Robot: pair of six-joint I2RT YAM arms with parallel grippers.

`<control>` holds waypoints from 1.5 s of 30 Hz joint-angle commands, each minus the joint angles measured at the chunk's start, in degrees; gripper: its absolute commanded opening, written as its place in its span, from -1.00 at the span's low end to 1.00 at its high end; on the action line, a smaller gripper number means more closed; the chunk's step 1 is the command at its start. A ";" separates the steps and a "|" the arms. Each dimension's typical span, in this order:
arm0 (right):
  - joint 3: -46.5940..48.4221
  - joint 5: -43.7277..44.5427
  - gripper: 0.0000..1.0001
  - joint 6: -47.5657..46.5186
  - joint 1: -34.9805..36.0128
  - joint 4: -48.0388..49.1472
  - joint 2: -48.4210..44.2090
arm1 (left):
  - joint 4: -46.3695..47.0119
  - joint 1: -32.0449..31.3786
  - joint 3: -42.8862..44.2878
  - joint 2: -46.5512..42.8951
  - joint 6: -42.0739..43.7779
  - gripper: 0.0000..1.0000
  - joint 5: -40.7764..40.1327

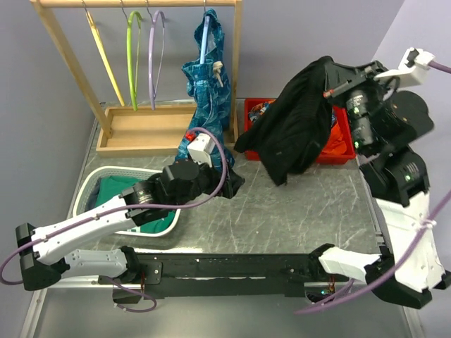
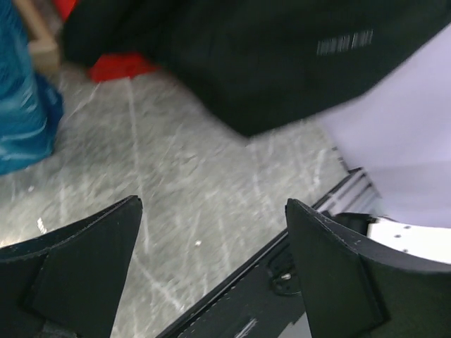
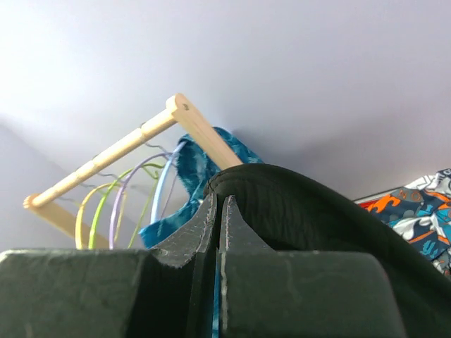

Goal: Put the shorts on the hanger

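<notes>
Up at two o'clock, my right gripper (image 3: 218,208) pinches the shorts (image 1: 296,120) by one edge while my left gripper (image 2: 213,204) gapes empty, so the floppy cloth may slip before reaching the eleven-o'clock hanger (image 1: 156,56).

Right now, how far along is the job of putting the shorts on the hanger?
Done: the shorts are picked up, pinched in the shut right end effector. In hand: the left end effector is open and empty near their lower edge. Left: the lavender hanger hangs bare on the rack; the shorts must go onto it.
</notes>
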 commanded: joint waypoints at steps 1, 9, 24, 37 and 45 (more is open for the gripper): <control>1.07 1.52 -1.00 -0.90 2.26 -0.15 -1.79 | 2.25 0.14 2.85 -2.22 2.76 0.76 3.06; -19.29 3.45 -1.00 4.55 8.94 -0.60 -6.01 | 6.89 0.14 -2.77 -4.86 1.09 0.76 7.98; -44.73 4.07 -1.00 12.82 16.50 -5.25 -3.72 | 15.61 -5.66 -11.04 14.90 -27.20 0.84 -19.33; -37.79 6.89 -1.00 11.24 16.16 -8.59 -4.17 | 22.83 -12.43 0.02 31.60 -25.63 0.83 -22.78; -36.73 7.24 -1.00 11.50 15.36 -9.38 -5.48 | 11.83 -12.34 7.51 41.19 -28.53 0.30 -27.17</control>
